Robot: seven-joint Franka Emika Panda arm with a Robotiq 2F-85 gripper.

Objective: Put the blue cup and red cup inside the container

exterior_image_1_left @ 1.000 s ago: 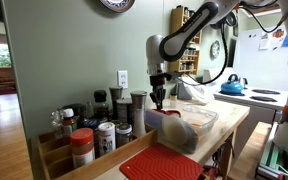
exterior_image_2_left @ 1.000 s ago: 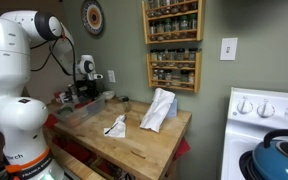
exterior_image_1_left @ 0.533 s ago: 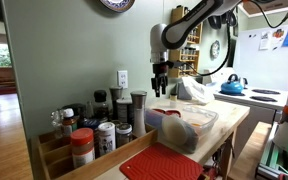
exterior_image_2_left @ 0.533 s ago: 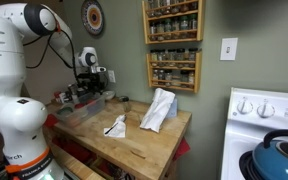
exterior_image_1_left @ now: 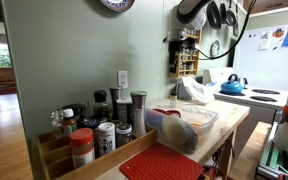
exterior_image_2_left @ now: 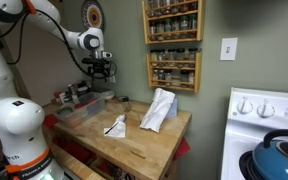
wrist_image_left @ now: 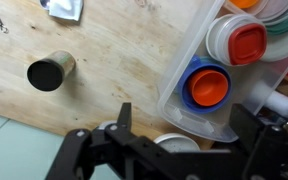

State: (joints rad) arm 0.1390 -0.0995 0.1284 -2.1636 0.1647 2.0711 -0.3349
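One blue cup [wrist_image_left: 208,86], inside container [wrist_image_left: 176,80], against its wall, at 3 o'clock in wrist view; orange visible in its mouth.
One red lid [wrist_image_left: 247,42], inside the same container, at 1 o'clock from blue cup and just beside it, ringed in white.
One container, clear, on wooden table [wrist_image_left: 114,50]; seen also in an exterior view [exterior_image_1_left: 210,118]. Other round items inside, cut off by the frame edge, number unclear.
One dark tin [wrist_image_left: 51,72], on table at 9 o'clock in wrist view, well apart from container.
Two white cloths in an exterior view [exterior_image_2_left: 159,108] [exterior_image_2_left: 115,126], both on table.
Two wall racks [exterior_image_2_left: 172,20] [exterior_image_2_left: 172,70], one above the other, filled with jars.
One blue kettle [exterior_image_2_left: 284,150]. One red mat [exterior_image_1_left: 164,162]. One wooden tray [exterior_image_1_left: 54,150] of spice jars, too crowded to count.
One claw [wrist_image_left: 184,112], at 6 o'clock in wrist view: fingers spread wide, nothing between them, touching nothing. High above table in both exterior views [exterior_image_1_left: 181,42] [exterior_image_2_left: 101,70].
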